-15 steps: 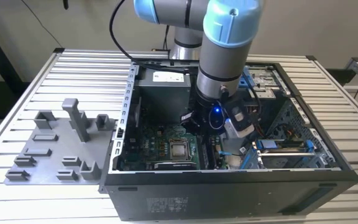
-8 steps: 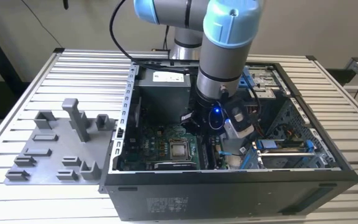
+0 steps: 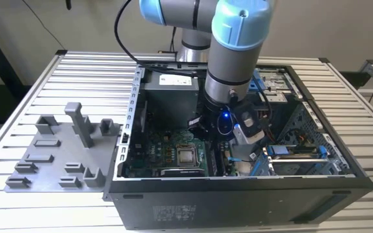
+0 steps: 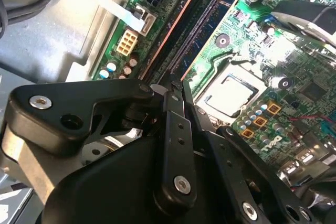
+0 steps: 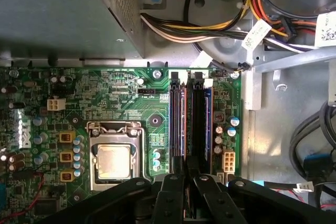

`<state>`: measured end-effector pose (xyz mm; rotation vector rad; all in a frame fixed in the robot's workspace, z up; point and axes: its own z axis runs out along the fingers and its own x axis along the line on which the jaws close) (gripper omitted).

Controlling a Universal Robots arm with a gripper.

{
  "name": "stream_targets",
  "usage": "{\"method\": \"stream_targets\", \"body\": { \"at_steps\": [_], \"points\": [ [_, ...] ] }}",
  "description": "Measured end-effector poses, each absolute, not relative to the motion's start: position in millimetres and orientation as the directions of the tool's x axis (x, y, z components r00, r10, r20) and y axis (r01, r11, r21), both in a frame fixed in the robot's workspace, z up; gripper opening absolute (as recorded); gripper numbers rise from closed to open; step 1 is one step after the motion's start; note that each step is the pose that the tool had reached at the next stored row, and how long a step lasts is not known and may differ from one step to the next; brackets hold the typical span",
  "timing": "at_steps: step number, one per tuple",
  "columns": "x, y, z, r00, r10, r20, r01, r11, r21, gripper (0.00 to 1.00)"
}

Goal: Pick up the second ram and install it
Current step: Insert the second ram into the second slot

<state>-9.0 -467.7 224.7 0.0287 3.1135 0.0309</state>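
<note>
First wrist view — second ram (image 5: 205, 124), dark blue-green, seated in slot.

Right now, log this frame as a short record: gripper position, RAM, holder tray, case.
gripper: inside the case, low over the memory slots beside the processor socket
second ram: standing in a slot ahead of the fingertips
fingers: close together; grip unclear
holder tray: on the table, at the exterior view's left of the case
computer case: side open

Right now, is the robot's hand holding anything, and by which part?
The hand seems to pinch the ram by its upper edge, near one end.
</note>
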Motion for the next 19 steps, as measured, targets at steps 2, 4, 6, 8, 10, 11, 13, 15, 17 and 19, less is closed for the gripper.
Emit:
{"method": "stream_targets", "body": {
  "at_steps": [2, 4, 6, 8, 10, 11, 13, 15, 17, 19],
  "points": [
    [-9.0, -467.7, 224.6, -0.999, 0.020, -0.028, 0.019, 1.000, 0.020, 0.14],
    [-8.8, -467.7, 223.8, -0.999, 0.021, -0.028, 0.020, 1.000, 0.020, 0.14],
    [-8.5, -467.6, 222.7, -0.999, 0.022, -0.028, 0.021, 1.000, 0.020, 0.14],
    [-8.5, -467.6, 221.7, -0.999, 0.022, -0.028, 0.022, 1.000, 0.020, 0.14],
    [-8.4, -467.7, 221.6, -0.999, 0.022, -0.028, 0.022, 1.000, 0.020, 0.14],
    [-8.4, -467.7, 221.5, -0.999, 0.022, -0.028, 0.022, 1.000, 0.020, 0.14],
    [-8.4, -467.7, 221.4, -0.999, 0.022, -0.028, 0.022, 1.000, 0.020, 0.14],
    [-8.4, -467.7, 221.4, -0.999, 0.022, -0.028, 0.022, 1.000, 0.020, 0.14],
    [-8.4, -467.7, 221.4, -0.999, 0.022, -0.028, 0.022, 1.000, 0.020, 0.14],
    [-8.4, -467.7, 221.4, -0.999, 0.022, -0.028, 0.022, 1.000, 0.020, 0.14]
  ]
}}
